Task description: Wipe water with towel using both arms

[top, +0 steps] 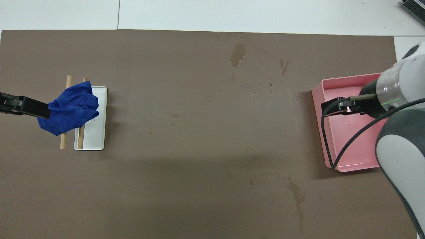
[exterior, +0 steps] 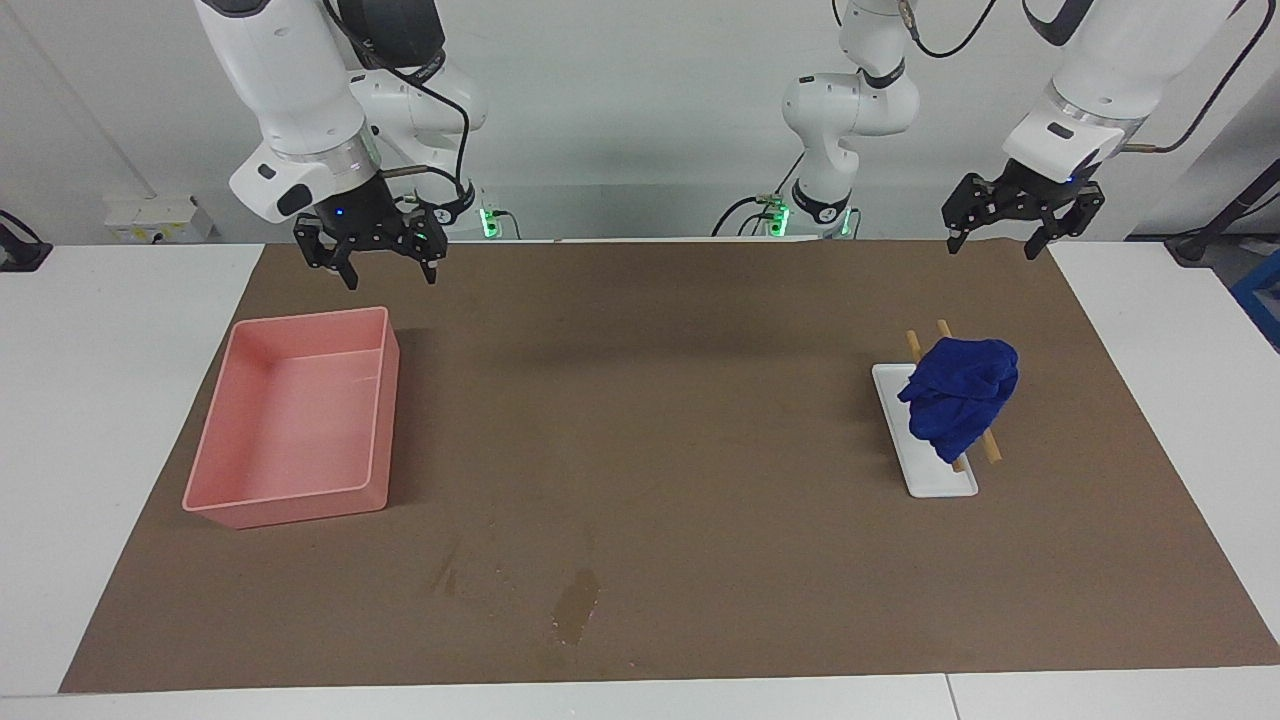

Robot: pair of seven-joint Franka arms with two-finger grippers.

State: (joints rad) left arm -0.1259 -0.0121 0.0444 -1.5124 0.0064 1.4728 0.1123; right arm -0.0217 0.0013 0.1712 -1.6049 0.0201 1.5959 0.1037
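The blue towel (exterior: 962, 395) (top: 69, 111) hangs bunched over two wooden rods (exterior: 912, 345) (top: 63, 141) on a white tray (exterior: 930, 475) (top: 96, 132), toward the left arm's end of the mat. Water (exterior: 577, 605) (top: 237, 54) lies as a dark glossy blotch with small streaks (exterior: 450, 575) (top: 284, 66) at the mat's edge farthest from the robots. My left gripper (exterior: 997, 245) hangs open and empty, raised over the mat beside the towel; one of its fingers (top: 26, 107) shows in the overhead view. My right gripper (exterior: 390, 272) hangs open and empty over the pink tub.
The pink plastic tub (exterior: 300, 505) (top: 348, 146) stands with nothing in it, toward the right arm's end. A brown mat (exterior: 660, 400) (top: 199, 132) covers the white table. A faint dark streak (top: 297, 194) marks the mat nearer the robots, beside the tub.
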